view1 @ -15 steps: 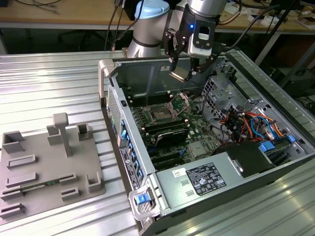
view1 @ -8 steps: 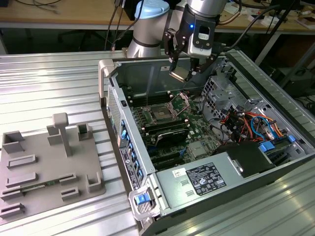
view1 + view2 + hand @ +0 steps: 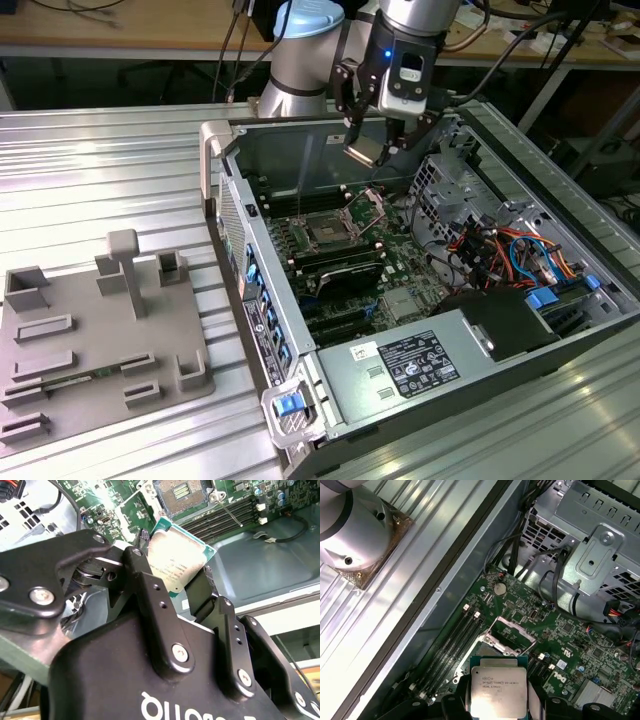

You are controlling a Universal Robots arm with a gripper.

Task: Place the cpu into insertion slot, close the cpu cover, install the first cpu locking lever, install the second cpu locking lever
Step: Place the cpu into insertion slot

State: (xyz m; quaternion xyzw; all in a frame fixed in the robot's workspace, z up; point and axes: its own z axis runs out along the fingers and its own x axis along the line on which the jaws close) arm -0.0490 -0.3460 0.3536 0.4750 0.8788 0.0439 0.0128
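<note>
We are seeing the gripper (image 3: 172,575) clamping the cpu (image 3: 177,555) by two opposite edges, with the metal top facing the second wrist view. The chip is hanging in the air above the motherboard (image 3: 580,655), well apart from the insertion slot (image 3: 181,492), which is lying bare and empty below. Farther off, in the exterior view, the cpu cover (image 3: 368,208) is standing raised on its hinge. We are judging no step complete: seating the chip, closing the cover and latching both levers are all waiting.

cpu (image 3: 498,698): silver-grey top, green rim | claw (image 3: 172,566): black | insertion slot (image 3: 328,229): dark, silver frame | motherboard (image 3: 580,647): green
</note>
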